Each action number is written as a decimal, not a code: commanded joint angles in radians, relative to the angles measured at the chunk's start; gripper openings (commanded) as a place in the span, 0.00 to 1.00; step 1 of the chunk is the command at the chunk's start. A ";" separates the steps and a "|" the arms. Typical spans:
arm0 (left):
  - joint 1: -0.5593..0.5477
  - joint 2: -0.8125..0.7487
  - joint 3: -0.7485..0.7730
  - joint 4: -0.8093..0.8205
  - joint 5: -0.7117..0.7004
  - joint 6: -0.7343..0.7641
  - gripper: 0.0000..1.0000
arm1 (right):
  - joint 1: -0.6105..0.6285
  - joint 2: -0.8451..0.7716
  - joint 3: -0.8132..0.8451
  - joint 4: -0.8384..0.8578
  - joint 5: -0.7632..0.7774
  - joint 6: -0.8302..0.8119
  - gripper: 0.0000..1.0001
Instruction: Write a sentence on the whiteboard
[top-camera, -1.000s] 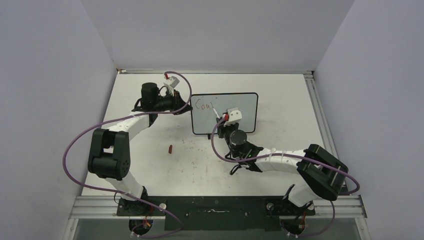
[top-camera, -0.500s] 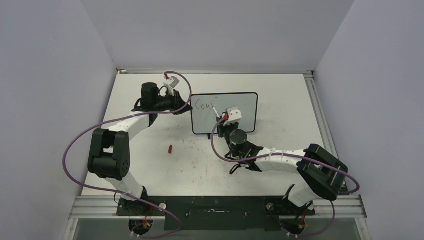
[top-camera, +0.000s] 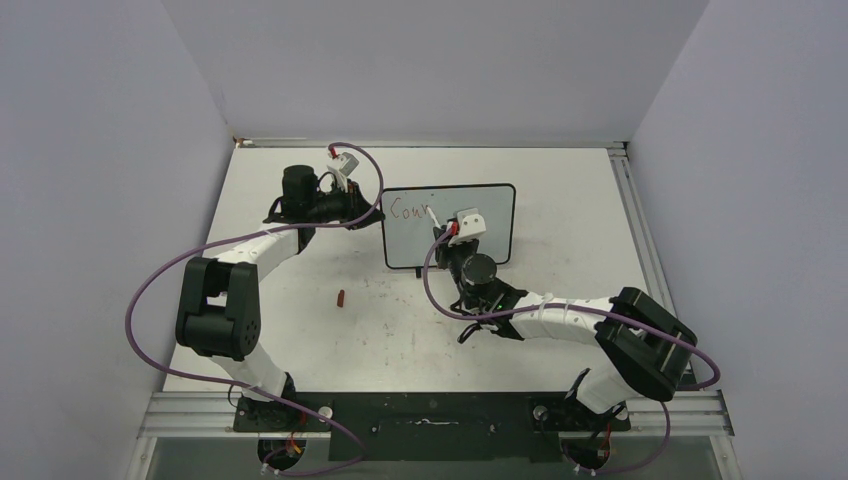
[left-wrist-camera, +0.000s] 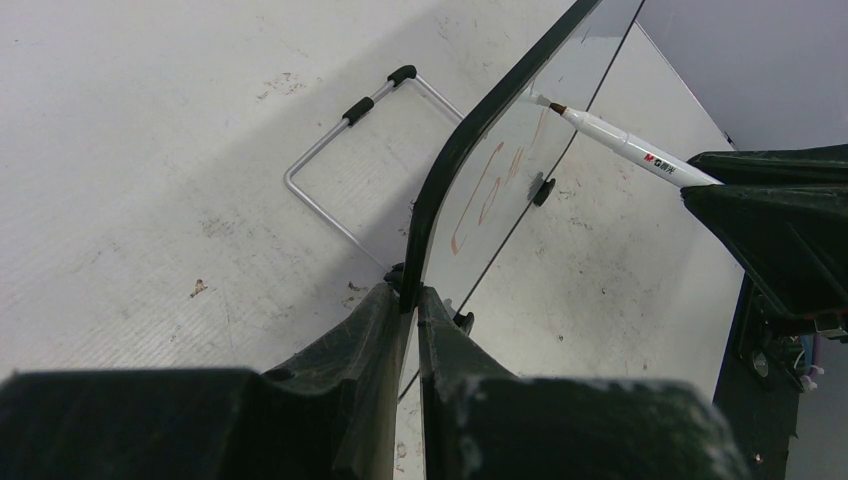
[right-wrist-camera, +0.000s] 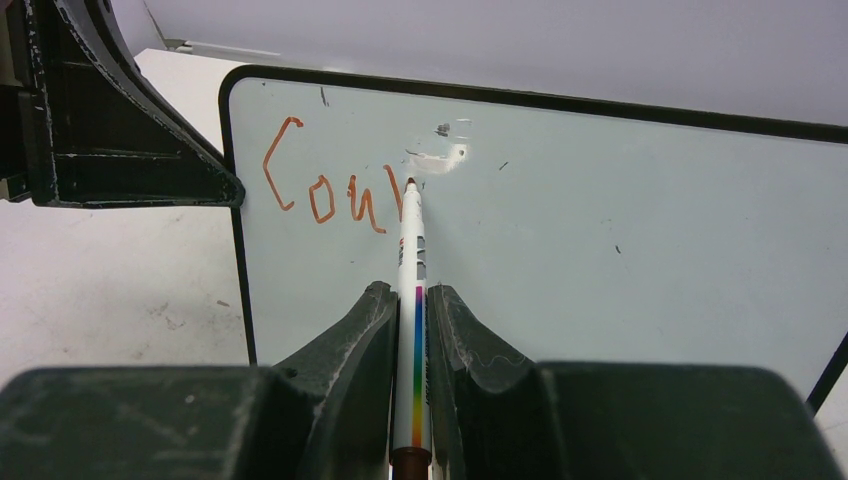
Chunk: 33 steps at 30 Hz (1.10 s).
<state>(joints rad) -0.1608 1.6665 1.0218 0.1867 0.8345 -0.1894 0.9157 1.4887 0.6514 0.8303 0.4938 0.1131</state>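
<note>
The small rectangular whiteboard with a thin black frame and rounded corners (top-camera: 448, 226) stood upright near the middle of the scuffed white table (top-camera: 580, 190), its glossy face turned toward the arms' bases. The left gripper (left-wrist-camera: 410, 292) was pinched almost fully closed on the board's left edge, one dark finger on each side of the frame. From the right, the right gripper (right-wrist-camera: 410, 292) was clamped shut on a slim white marker with a rainbow stripe down its barrel (right-wrist-camera: 411, 225). The barrel ran up between the two fingers, and its red tip rested against the board's surface.

The sentence in thin red handwriting (right-wrist-camera: 325, 190) sat in the board's upper left corner. It read "Cou", followed by a single upright stroke, and the pen tip met the top of that stroke. The rest of the white surface carried only a few small dark specks and a glare patch just above the tip.

Behind the board, seen from the left wrist, a bent silver wire leg with black sleeves (left-wrist-camera: 340, 160) lay flat on the table. A small dark-red object (top-camera: 341, 297), too small to identify, lay on the table well apart from the board, beside the left arm.
</note>
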 joint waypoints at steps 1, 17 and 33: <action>0.009 -0.033 0.028 -0.005 0.005 0.010 0.00 | -0.022 0.000 0.014 0.037 0.029 -0.001 0.05; 0.009 -0.035 0.029 -0.005 -0.002 0.009 0.00 | -0.020 -0.043 -0.007 0.015 0.004 0.003 0.05; 0.010 -0.037 0.029 -0.010 -0.013 0.008 0.00 | -0.017 -0.144 -0.074 -0.027 -0.020 0.035 0.05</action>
<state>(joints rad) -0.1604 1.6646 1.0218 0.1837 0.8333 -0.1898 0.9085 1.3598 0.5922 0.7876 0.4877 0.1242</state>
